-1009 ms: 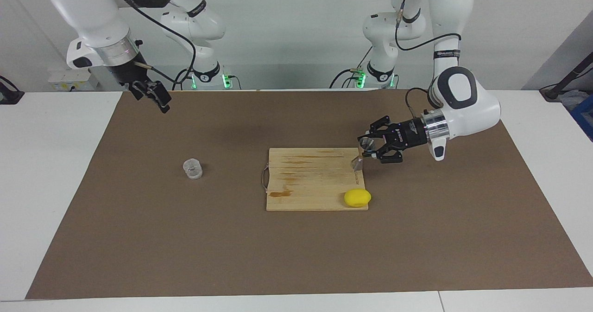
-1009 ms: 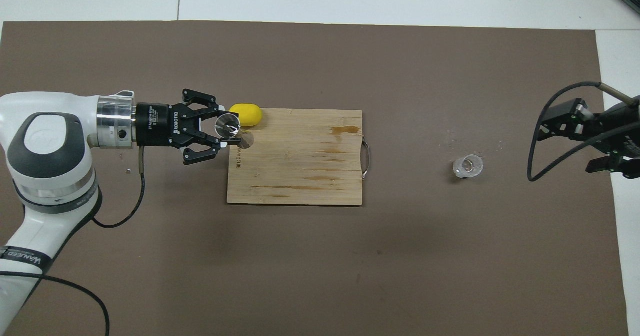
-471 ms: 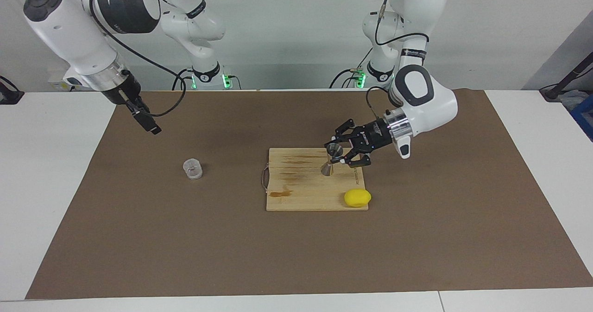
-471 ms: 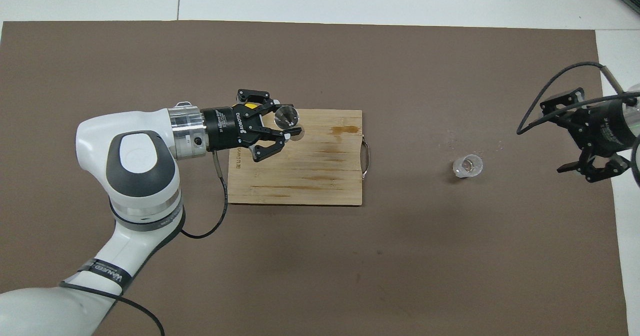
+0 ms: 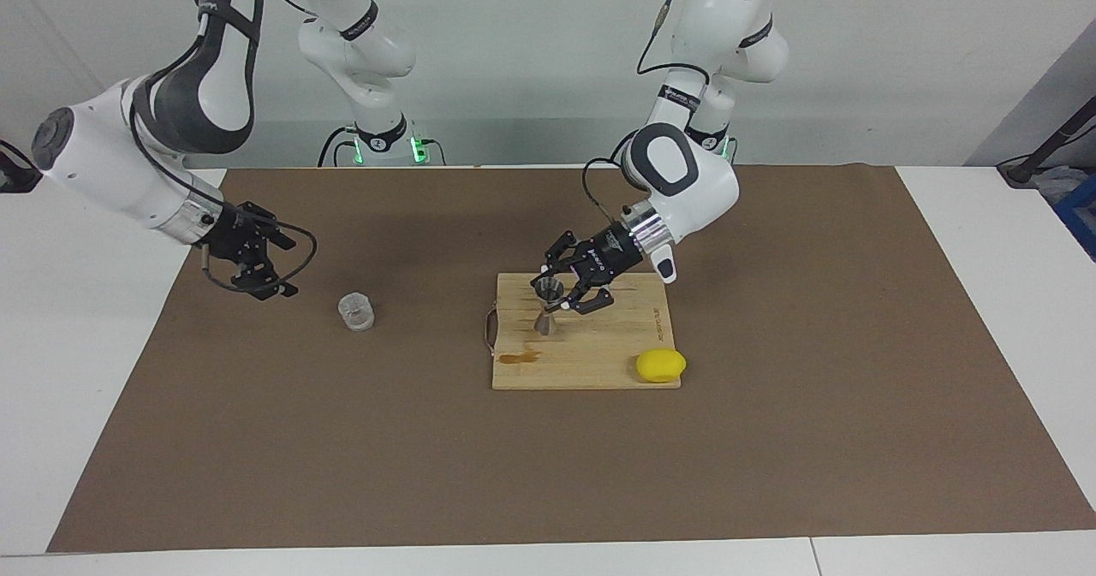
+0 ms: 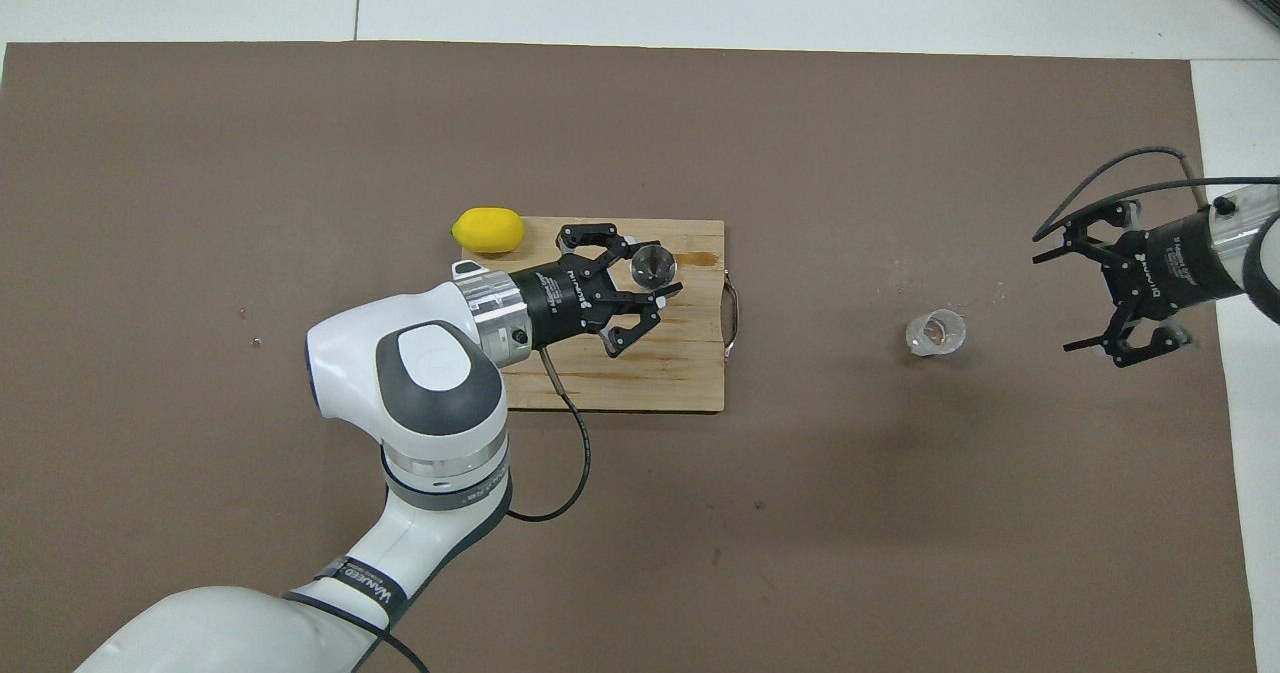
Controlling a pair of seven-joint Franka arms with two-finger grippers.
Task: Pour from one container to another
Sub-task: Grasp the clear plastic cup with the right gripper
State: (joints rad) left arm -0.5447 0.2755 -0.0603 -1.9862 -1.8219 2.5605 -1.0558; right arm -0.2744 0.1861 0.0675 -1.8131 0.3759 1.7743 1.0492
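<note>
The clear cup (image 5: 356,311) stands upright on the brown mat toward the right arm's end, also in the overhead view (image 6: 936,333). The steel jigger (image 5: 546,304) is upright in my left gripper (image 5: 555,296), which is shut on its waist well above the wooden cutting board (image 5: 599,355). In the overhead view the jigger (image 6: 652,265) sits between the left gripper's (image 6: 650,273) fingers. Its foot does not touch the board. My right gripper (image 5: 272,261) is open and empty, high over the mat beside the cup and apart from it, also in the overhead view (image 6: 1056,299).
A yellow lemon (image 5: 660,365) lies at the board's corner toward the left arm's end, farther from the robots than the jigger (image 6: 488,230). The board (image 6: 690,378) has a metal handle on the edge toward the cup. The brown mat (image 5: 548,473) covers the table.
My left gripper has carried the jigger across the board toward the cup's end. My right gripper has come down from high near its base to beside the cup.
</note>
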